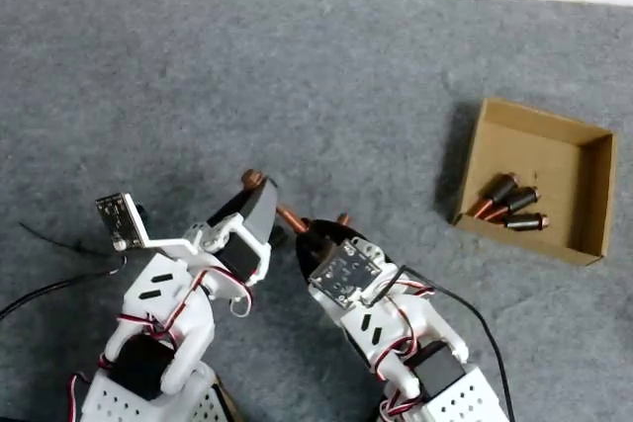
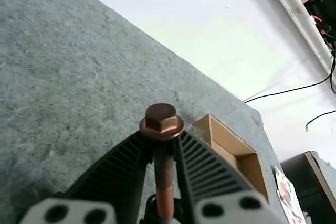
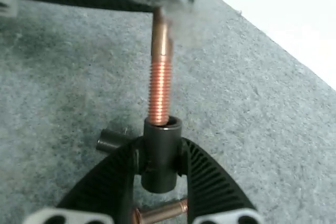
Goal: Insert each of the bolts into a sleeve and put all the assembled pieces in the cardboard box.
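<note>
My left gripper [image 2: 164, 142] is shut on a copper bolt [image 2: 161, 121], just under its hex head. In the high view this left gripper [image 1: 261, 197] holds the bolt [image 1: 287, 214] slanting toward my right gripper [image 1: 308, 235]. The right gripper [image 3: 160, 150] is shut on a black sleeve [image 3: 159, 163], held upright. The bolt's threaded end [image 3: 159, 90] sits in the sleeve's mouth, only the tip inside. The cardboard box [image 1: 542, 120] stands to the right, with three assembled pieces [image 1: 509, 204] in it.
Below the right gripper, a loose black sleeve [image 3: 109, 141] and a loose copper bolt [image 3: 160, 212] lie on the grey carpet. The box [image 2: 231, 142] sits near the carpet's edge, with white floor and cables beyond. A black cable [image 1: 45, 289] trails at the left.
</note>
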Motion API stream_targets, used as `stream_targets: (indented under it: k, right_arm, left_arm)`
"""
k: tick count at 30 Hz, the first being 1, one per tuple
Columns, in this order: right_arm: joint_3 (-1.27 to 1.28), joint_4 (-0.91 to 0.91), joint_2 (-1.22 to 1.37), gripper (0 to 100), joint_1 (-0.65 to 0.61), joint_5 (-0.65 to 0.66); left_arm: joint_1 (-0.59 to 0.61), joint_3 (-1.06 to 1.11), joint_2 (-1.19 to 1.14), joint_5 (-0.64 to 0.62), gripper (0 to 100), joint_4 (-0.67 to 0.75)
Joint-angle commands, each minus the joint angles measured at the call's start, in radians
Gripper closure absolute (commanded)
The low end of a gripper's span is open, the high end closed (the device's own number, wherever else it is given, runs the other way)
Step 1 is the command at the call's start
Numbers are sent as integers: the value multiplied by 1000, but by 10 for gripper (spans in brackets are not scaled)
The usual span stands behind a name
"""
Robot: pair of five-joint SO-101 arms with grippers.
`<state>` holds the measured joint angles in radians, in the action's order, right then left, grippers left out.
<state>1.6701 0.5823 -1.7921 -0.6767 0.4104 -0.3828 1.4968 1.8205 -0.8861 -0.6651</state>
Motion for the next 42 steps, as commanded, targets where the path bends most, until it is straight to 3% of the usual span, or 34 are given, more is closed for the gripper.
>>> stream_targets:
  k: [1,20,26,34,37,42]
  right_arm:
    - [145,-16,2,995,15,9]
    - [145,-16,2,995,12,8]
    - [145,-16,2,995,8,6]
    - [145,-16,-2,995,12,6]
    - [145,-16,-2,995,15,6]
    - [145,-16,-2,995,15,6]
  left_arm:
    - [-28,10,-4,12,994,-2]
    - [-21,42,-5,14,994,2]
    - [-21,122,-5,17,993,117]
    - [-31,134,-5,77,993,124]
    - [-61,133,-5,83,993,94]
    - [-148,133,-5,198,992,-11]
